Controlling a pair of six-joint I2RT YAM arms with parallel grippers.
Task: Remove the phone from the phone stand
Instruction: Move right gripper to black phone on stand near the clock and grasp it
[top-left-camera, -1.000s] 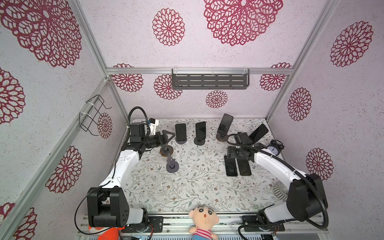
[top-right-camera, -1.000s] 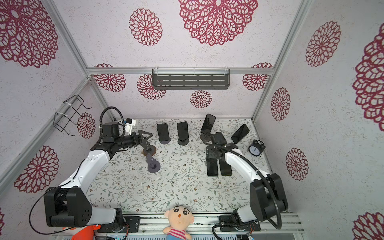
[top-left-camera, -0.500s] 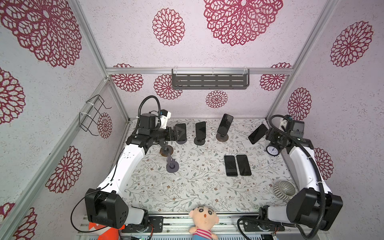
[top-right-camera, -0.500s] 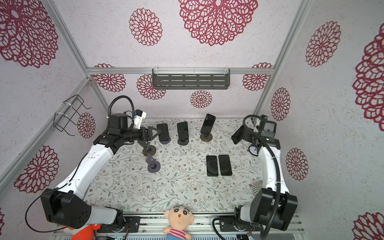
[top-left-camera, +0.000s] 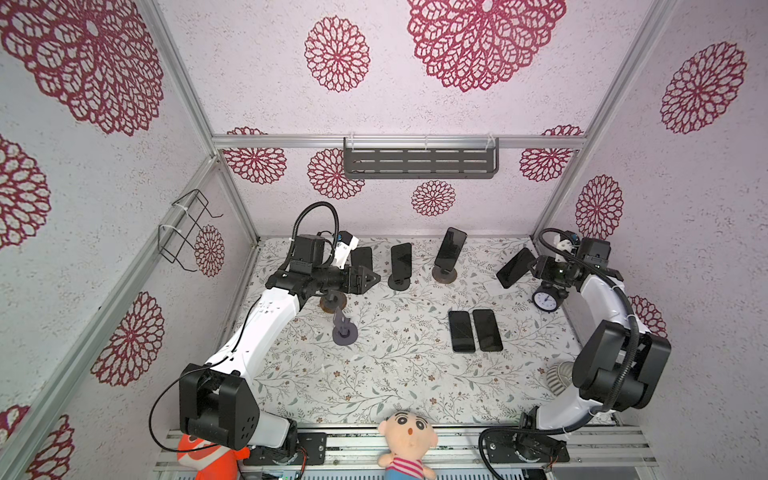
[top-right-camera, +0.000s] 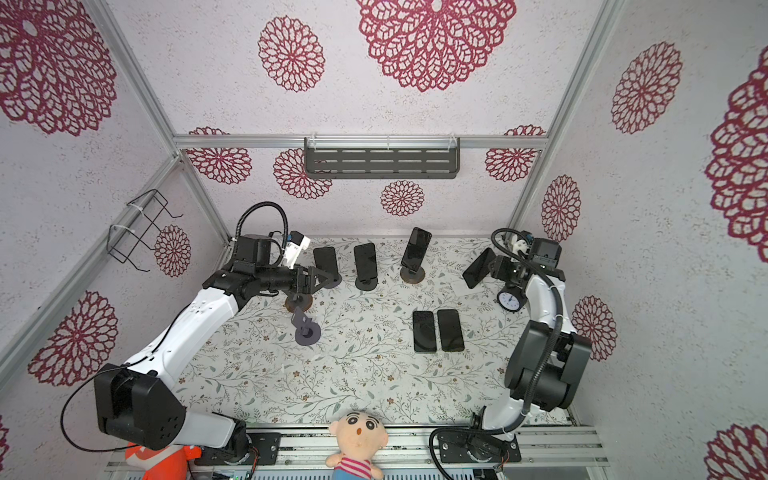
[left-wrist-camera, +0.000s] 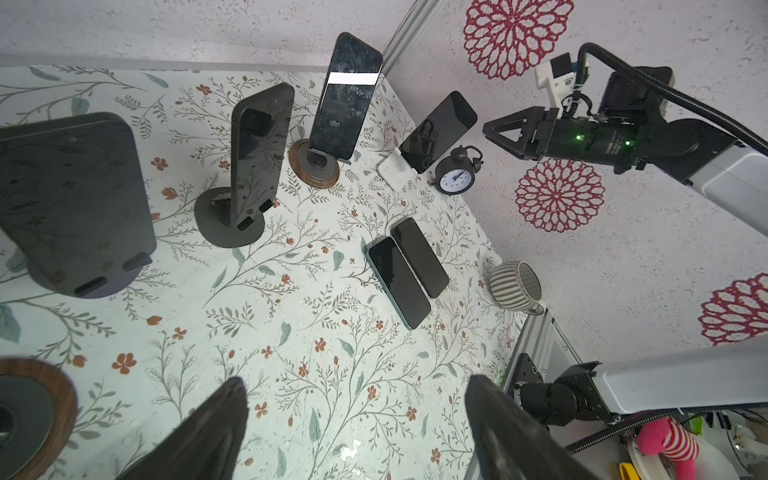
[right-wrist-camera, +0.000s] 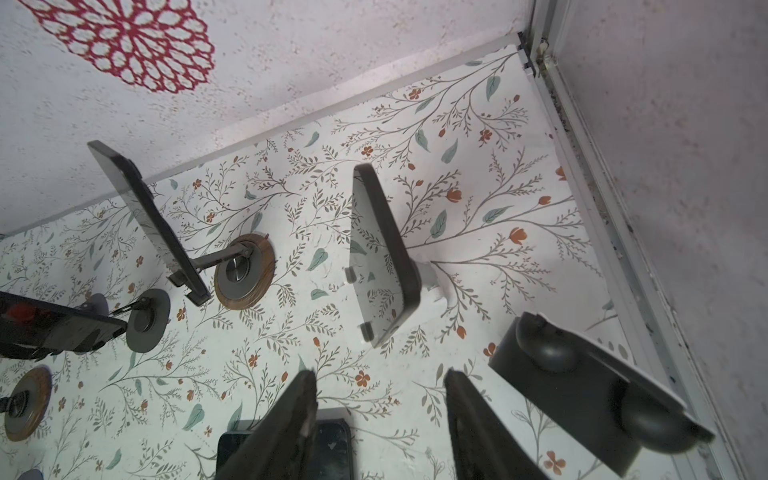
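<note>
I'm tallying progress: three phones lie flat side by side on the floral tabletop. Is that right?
No. Only two flat phones lie side by side on the floral tabletop, not three. Both top views show the pair, and so does the left wrist view.

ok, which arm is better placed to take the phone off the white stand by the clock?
Right, likely. The right gripper sits just short of the phone on the white stand, jaws apart, facing it. The left gripper is across the table.
</note>
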